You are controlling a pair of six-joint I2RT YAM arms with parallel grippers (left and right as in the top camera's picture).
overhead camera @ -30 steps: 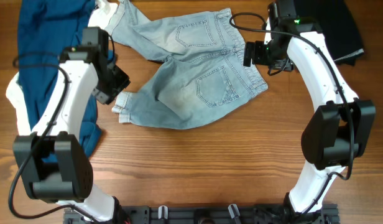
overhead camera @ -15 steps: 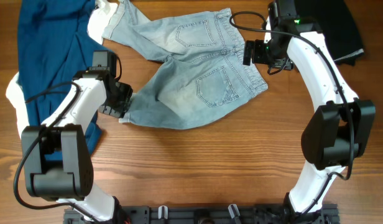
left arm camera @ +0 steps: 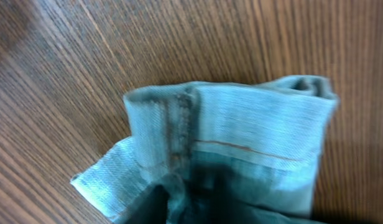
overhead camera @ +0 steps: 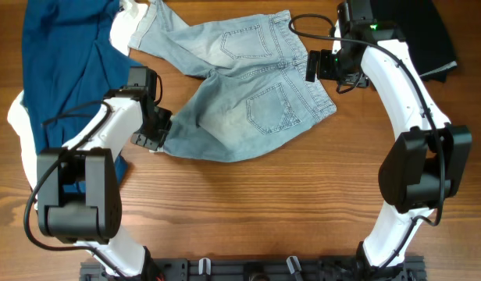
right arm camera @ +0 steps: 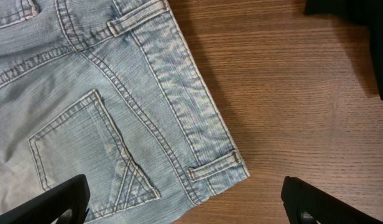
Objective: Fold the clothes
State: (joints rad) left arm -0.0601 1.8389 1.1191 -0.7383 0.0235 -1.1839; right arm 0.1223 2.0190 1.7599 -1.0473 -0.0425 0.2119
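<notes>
The light-blue denim shorts [overhead camera: 240, 94] lie spread on the wooden table, back pockets up. My left gripper [overhead camera: 153, 129] is at the lower-left leg's cuffed hem and shut on it. In the left wrist view the cuffed hem [left arm camera: 241, 143] is bunched up, with the gripper [left arm camera: 198, 214] low in the frame and a dark finger [left arm camera: 155, 205] against the fabric. My right gripper [overhead camera: 322, 69] hovers open and empty above the waistband's right corner. In the right wrist view its fingers are spread wide over the shorts [right arm camera: 104, 93] and the bare wood.
A dark navy-blue shirt [overhead camera: 61, 62] lies at the far left over a white cloth [overhead camera: 123, 27]. A black folded garment [overhead camera: 436, 35] lies at the back right and shows in the right wrist view [right arm camera: 359, 25].
My left gripper has moved right, onto the leg hem that lay bare before, and now covers it. The right arm has not moved.
</notes>
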